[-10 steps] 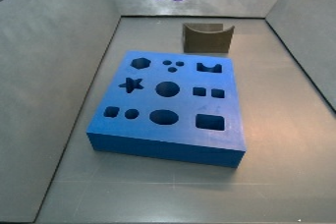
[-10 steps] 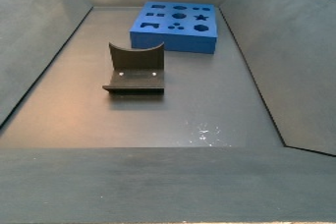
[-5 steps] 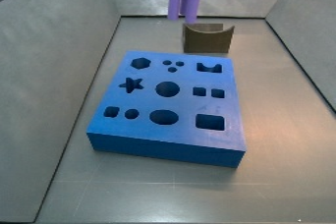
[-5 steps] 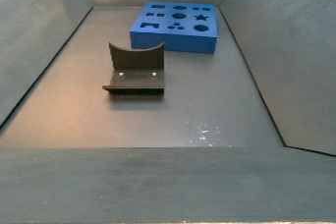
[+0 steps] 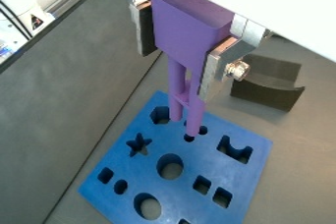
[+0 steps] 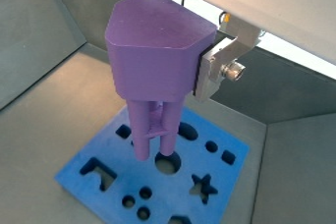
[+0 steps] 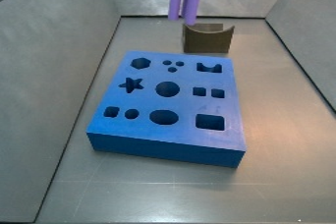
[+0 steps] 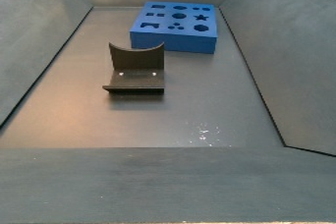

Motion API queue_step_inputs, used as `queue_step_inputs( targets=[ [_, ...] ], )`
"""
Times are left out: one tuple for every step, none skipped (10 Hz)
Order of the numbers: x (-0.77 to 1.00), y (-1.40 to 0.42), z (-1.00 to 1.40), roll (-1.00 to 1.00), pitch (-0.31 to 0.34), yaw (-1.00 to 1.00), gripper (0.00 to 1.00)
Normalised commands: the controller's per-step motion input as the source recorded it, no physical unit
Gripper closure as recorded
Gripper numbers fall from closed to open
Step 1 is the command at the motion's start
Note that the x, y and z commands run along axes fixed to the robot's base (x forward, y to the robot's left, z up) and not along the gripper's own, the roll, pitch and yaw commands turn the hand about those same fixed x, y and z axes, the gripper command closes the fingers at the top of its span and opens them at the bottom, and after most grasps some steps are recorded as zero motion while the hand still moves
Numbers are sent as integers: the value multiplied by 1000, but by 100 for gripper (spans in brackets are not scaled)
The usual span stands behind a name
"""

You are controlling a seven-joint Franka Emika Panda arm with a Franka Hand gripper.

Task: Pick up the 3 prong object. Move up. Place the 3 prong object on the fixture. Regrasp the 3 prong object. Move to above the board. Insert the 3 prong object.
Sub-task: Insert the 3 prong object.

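While the fingers (image 5: 187,33) hold the 3 prong object (image 5: 187,51) tight, it hangs high over the board (image 5: 178,164). It has left the fixture (image 5: 266,81), so only pushing its prongs into the three-dot holes is left.

Grey floor (image 8: 157,120), blue board (image 7: 168,103), dark fixture (image 8: 134,70), hand (image 5: 187,31) above
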Motion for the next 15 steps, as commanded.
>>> queue_step_inputs(
  targets=[
    [0, 574, -469, -353, -94, -151, 100],
    [0, 14, -966, -47, 0, -960, 100],
    [-26, 0, -931, 0, -71, -1000, 100],
    [-6, 0, -957, 4, -30, -1000, 100],
    [0, 0, -977, 0, 0, -1000, 100],
    [0, 0, -980, 0, 0, -1000, 100],
    [-49, 69, -977, 0, 0, -1000, 100],
    [-214, 111, -757, 0, 0, -934, 100],
    [-283, 63, -434, 46, 0, -854, 100],
    [-57, 229, -40, -13, 0, -691, 100],
    [29, 177, 0, -84, 23, -689, 100],
    [0, 214, 0, -123, 0, -551, 100],
    [-6, 20, -100, -57, -7, -69, 100],
    [-306, 206, -297, -116, -67, -11, 100],
    [-409, 117, -300, -174, -91, 29, 100]
  ],
)
